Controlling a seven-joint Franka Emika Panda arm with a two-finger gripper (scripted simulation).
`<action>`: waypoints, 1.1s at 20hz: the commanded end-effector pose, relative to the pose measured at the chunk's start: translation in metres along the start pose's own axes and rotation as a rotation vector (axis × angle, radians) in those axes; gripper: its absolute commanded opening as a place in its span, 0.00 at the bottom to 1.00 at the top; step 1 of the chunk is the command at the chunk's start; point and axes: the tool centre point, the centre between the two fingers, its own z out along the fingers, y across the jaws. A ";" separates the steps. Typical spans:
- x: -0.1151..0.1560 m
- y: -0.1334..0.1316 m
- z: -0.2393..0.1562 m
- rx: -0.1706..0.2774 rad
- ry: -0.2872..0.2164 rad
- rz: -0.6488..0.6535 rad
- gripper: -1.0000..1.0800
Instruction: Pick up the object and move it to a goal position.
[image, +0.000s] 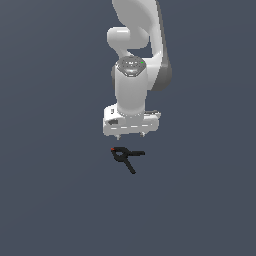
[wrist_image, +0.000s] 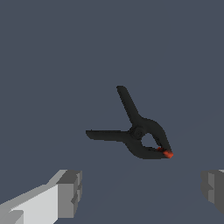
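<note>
Gripper (image: 130, 135) hangs above the floor with its two fingers spread wide and nothing between them; in the wrist view one grey finger pad (wrist_image: 70, 192) sits at one side of the frame and the other at the opposite edge, with bare surface in the gap. The spring clamp (image: 125, 156) lies flat on the dark grey floor (image: 50, 200), apart from the fingers but roughly under them: the wrist view shows it between the pads from side to side, only farther from the camera, and the exterior view shows it just below the gripper body in the picture. Clamp is black, two thin handles splayed in a V, orange-red jaw tip (wrist_image: 168, 154) at the closed end, pivot where the handles meet. Step in hand, as I judge it: approach and alignment before the grasp. To do it well, bring the fingers over the pivot and jaw body, the thickest part, rather than over a single thin handle, which would likely twist or slip out. Turn the wrist so the pads close across the body's narrow width, descend until the pads bracket it close to the floor, then close. Goal position: no marker visible in either view. Containers: none visible in either view.
</note>
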 end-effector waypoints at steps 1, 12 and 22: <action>0.001 0.001 0.004 -0.002 -0.001 -0.039 0.96; 0.004 0.010 0.034 -0.012 -0.009 -0.303 0.96; 0.006 0.018 0.064 -0.014 -0.016 -0.576 0.96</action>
